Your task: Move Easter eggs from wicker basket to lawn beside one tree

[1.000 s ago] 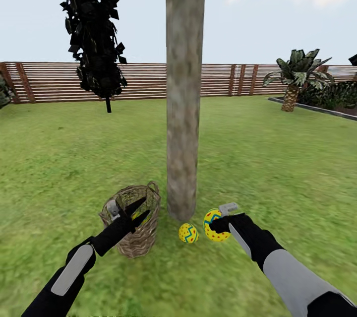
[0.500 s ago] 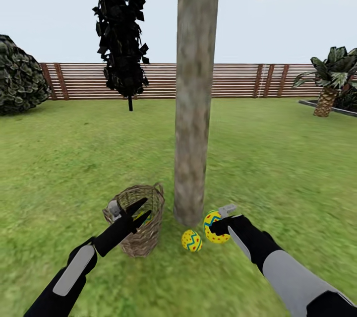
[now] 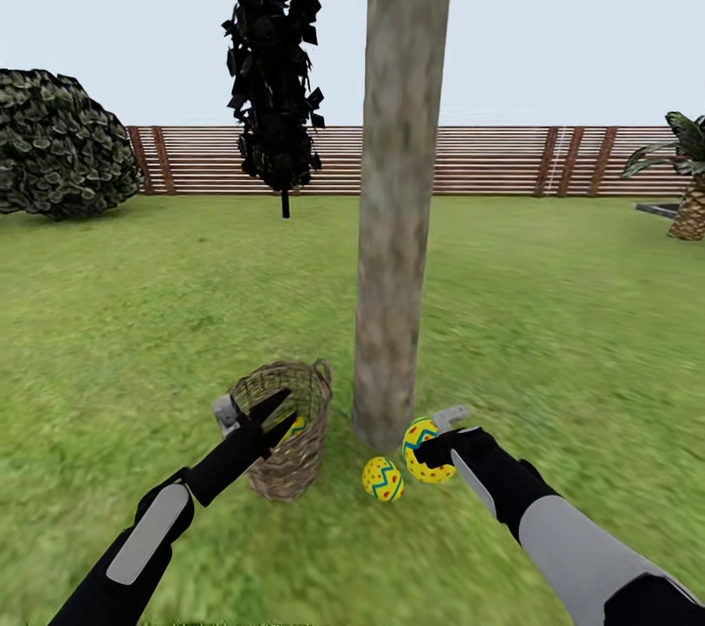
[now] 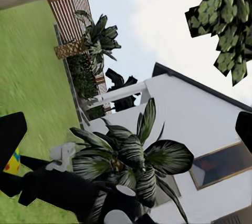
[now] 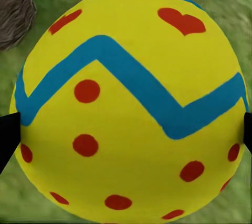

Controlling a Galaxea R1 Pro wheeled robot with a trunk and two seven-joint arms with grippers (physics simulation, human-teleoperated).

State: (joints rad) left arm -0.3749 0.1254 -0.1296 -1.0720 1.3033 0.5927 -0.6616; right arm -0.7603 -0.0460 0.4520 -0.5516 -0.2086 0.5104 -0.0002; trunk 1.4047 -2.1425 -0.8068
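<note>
Yellow egg with blue zigzag and red dots sits squarely between the right gripper fingers; in the right wrist view a dark fingertip touches it on each side, so it's clamped, held just off the base of the tree. A second egg lies on the lawn right by the trunk foot, just beside the held one. The third egg is inside the wicker basket, which stands on the other side of the trunk, close to it. The left gripper hangs over the basket rim with fingers spread apart, holding nothing. Open grass all around the tree. The left wrist view catches a white house and leafy plant, plus the fence.
</note>
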